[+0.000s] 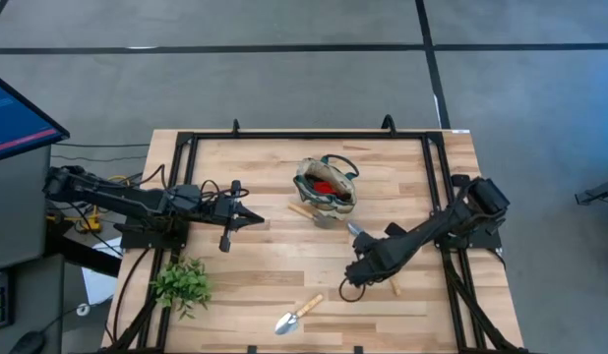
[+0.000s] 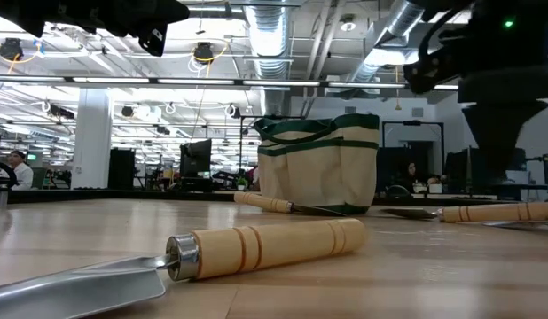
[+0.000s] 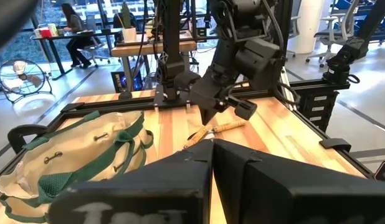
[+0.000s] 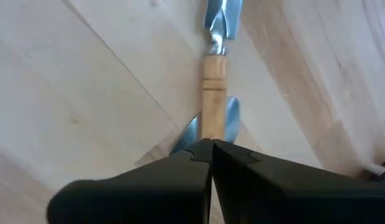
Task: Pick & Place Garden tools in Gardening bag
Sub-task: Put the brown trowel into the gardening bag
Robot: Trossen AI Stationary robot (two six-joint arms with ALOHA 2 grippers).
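Pale butcher-block wooden table [image 1: 265, 265], black metal frame at edges. Gardening bag [image 1: 325, 184] upper centre of high view: round beige fabric, dark green trim, red item inside. Trowel [image 1: 297, 315] lower centre: silver blade, ringed light wooden handle. Second tool [image 4: 213, 93], wooden handle with metal head, under right arm, centre-right. Another wooden-handled tool [image 1: 306, 211] just below bag. Leafy green plant [image 1: 182, 283] lower left.

Right gripper [image 1: 357, 275] angled down at table, fingers closed over wooden handle; grip itself unclear. Left gripper [image 1: 253, 220] level, left of bag, fingers closed, empty.
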